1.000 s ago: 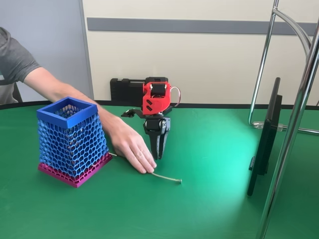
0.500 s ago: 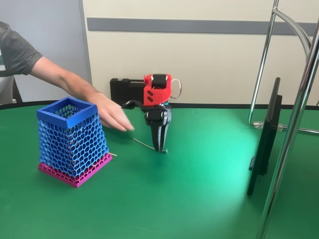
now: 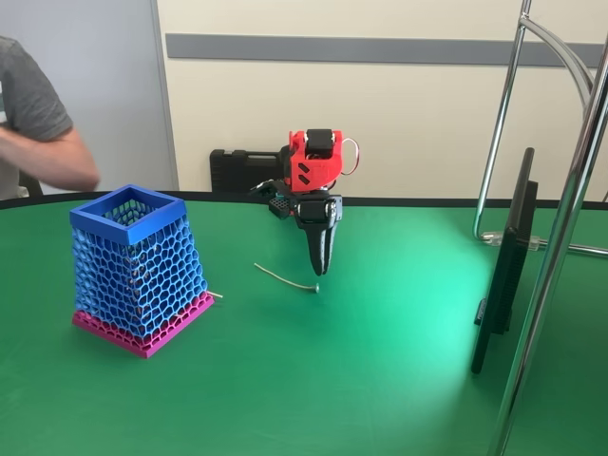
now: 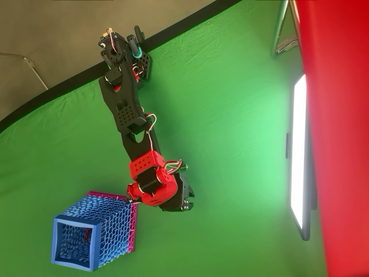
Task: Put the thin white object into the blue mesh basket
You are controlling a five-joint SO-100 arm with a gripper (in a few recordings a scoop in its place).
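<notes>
The pincer (image 3: 319,267) is pointing down with its fingers pressed together, gripping nothing. The white strand (image 3: 285,279) is lying on the table (image 3: 380,380) just left of its tip, the basket (image 3: 139,270) sitting further left.

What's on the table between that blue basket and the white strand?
In the fixed view, mostly bare green table lies between the blue basket and the white strand, plus a tiny whitish stub.

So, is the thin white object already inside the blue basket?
No, in the fixed view the thin white object lies on the green table, to the right of the blue mesh basket, under the gripper.
</notes>
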